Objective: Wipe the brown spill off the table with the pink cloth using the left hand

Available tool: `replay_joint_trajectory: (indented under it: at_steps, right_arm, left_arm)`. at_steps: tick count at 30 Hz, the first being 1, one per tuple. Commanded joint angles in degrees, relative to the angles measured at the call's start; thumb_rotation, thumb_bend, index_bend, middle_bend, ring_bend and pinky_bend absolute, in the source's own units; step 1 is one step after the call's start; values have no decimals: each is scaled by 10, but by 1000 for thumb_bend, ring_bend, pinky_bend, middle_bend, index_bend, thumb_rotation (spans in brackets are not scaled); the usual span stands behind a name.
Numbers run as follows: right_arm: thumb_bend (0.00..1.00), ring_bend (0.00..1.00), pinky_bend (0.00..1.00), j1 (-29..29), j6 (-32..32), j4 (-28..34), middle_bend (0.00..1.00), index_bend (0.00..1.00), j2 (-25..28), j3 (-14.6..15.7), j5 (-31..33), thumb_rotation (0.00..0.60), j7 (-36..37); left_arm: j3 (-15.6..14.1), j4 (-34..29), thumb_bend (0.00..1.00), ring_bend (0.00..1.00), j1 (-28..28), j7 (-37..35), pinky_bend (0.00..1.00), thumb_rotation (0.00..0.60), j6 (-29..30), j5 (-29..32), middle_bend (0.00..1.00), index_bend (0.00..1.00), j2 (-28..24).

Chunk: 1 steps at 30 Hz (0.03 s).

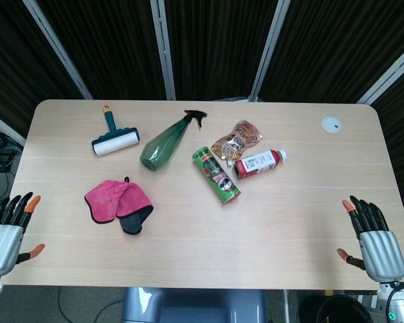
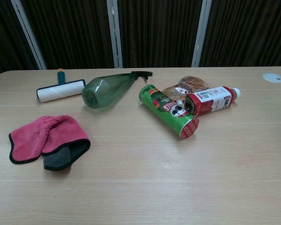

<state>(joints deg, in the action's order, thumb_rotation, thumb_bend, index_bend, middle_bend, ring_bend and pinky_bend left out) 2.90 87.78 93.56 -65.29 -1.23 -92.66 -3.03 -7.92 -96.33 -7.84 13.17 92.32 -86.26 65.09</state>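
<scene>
The pink cloth (image 1: 114,202) lies crumpled on the left part of the table, with a dark underside showing at its near corner; the chest view shows the cloth (image 2: 46,137) too. No brown spill shows on the tabletop in either view. My left hand (image 1: 5,233) is over the table's near left corner, well to the left of the cloth, open with fingers spread and holding nothing. My right hand (image 1: 372,238) hovers at the near right edge, also open and empty. Neither hand appears in the chest view.
A lint roller (image 1: 113,138) lies at the back left. A green spray bottle (image 1: 167,143), a green chip can (image 1: 217,175), a snack bag (image 1: 237,137) and a red bottle (image 1: 258,162) lie around the middle. A white disc (image 1: 332,123) sits at the back right.
</scene>
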Motion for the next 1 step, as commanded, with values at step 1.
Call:
replay_joint_trajectory:
  at_steps: [1]
  right_arm:
    - [0, 0, 63, 1, -3, -1, 0, 0, -1, 1, 0, 600, -2]
  left_arm:
    - [1, 19, 0, 0, 16, -31, 0, 600, 16, -19, 0, 0, -4]
